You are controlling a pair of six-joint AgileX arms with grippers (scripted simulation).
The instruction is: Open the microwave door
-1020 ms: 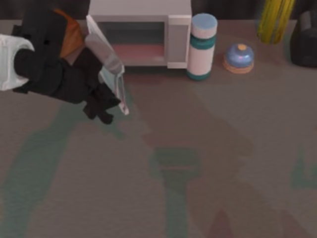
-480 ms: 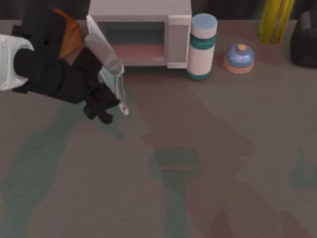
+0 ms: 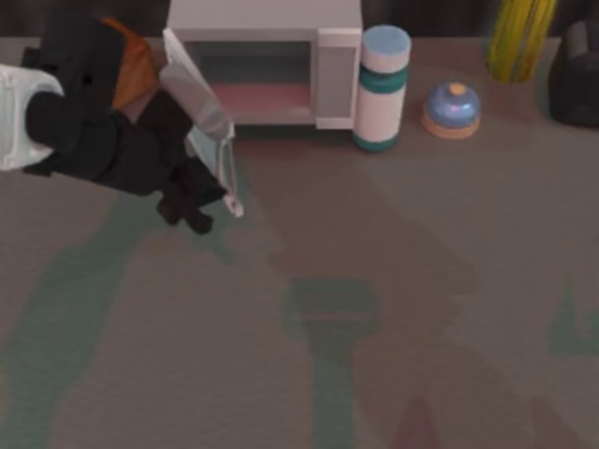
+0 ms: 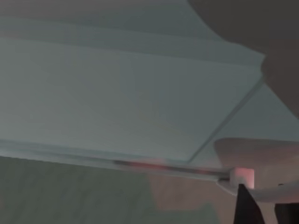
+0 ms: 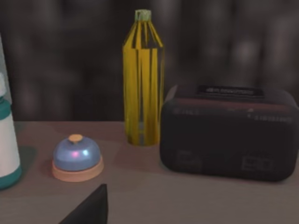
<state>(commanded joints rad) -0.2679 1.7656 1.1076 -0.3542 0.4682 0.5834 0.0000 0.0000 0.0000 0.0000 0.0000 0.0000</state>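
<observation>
The white microwave (image 3: pixel 265 19) stands at the back of the table, left of centre, and its pinkish inside floor (image 3: pixel 262 98) is showing. The microwave door (image 3: pixel 197 98) is swung out towards the front left, hinged at the microwave's left side. My left gripper (image 3: pixel 211 201) is shut on the door's free edge. In the left wrist view the door's grey window (image 4: pixel 117 93) fills most of the picture, and the left gripper (image 4: pixel 264 205) holds its white rim. My right arm is out of the top view, and only a dark tip of the right gripper (image 5: pixel 93 209) shows.
Right of the microwave stand a white cylinder with teal bands (image 3: pixel 382 89), a blue bell (image 3: pixel 450 109), a yellow bottle (image 3: pixel 519 37) and a dark box (image 3: pixel 576 75). The right wrist view faces the bell (image 5: pixel 76 157), bottle (image 5: pixel 143 79) and box (image 5: pixel 229 135).
</observation>
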